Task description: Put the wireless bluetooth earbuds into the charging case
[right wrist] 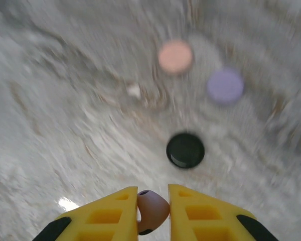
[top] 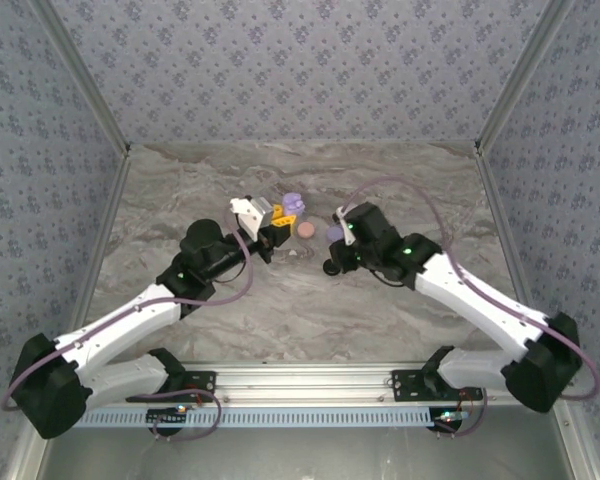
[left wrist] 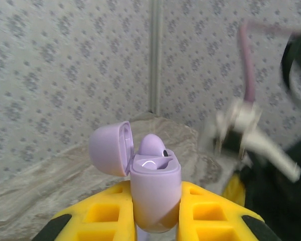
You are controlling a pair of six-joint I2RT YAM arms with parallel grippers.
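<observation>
A lilac charging case (left wrist: pixel 155 175) stands upright between my left gripper's (left wrist: pixel 155 190) yellow fingers, which are shut on it. Its lid (left wrist: pixel 110 148) hangs open to the left, and one lilac earbud (left wrist: pixel 151 144) sits in the case. From above, this case (top: pixel 293 203) is held over the table's middle by the left gripper (top: pixel 273 218). My right gripper (right wrist: pixel 153 193) is shut on a small lilac-pink earbud (right wrist: pixel 153 211) above the table. In the top view the right gripper (top: pixel 334 233) is a short way right of the lilac case.
A closed black round case (right wrist: pixel 185 149) lies on the marble table (top: pixel 310 310) just ahead of my right fingers. A pink round case (right wrist: pixel 175 56) lies beyond it, with a blurred lilac round shape (right wrist: pixel 224 85) to its right. A tiny pale piece (right wrist: pixel 134 90) rests nearby. Patterned walls enclose the table.
</observation>
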